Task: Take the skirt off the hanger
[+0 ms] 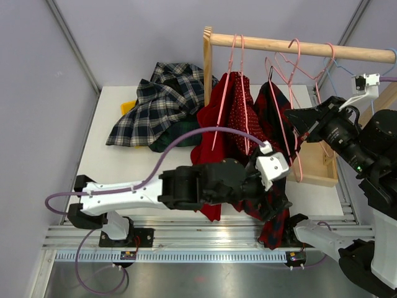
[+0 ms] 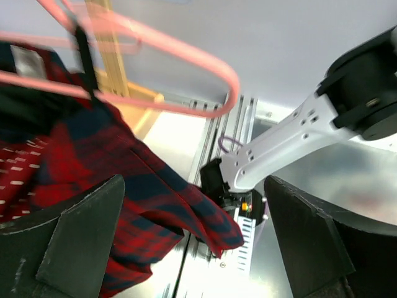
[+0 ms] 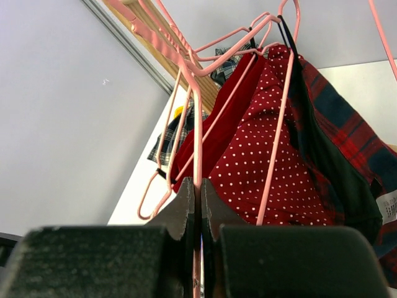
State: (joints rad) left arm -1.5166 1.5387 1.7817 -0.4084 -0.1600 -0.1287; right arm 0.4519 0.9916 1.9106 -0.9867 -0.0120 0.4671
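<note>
While hanging from a pink hanger [image 1: 280, 121] on the rail [image 1: 298, 45], drooping as a red plaid skirt [image 1: 272, 115] toward the tabletop [image 1: 124, 167] edge seen from above, with the left end effector [image 1: 276, 208] low among its folds. Spreading that end effector's fingers [image 2: 74, 248] wide in the left wrist view, flanking the skirt's hem. Squeezing the right end effector [image 3: 198, 248] tight on 1 pink wire [image 3: 198, 155] in the right wrist view, beside the skirt.

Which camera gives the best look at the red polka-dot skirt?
The right wrist view: the polka-dot skirt fills the middle, hanging among pink hangers. The top view shows a strip of it above the left arm. The left wrist view catches only a blurred corner.
</note>
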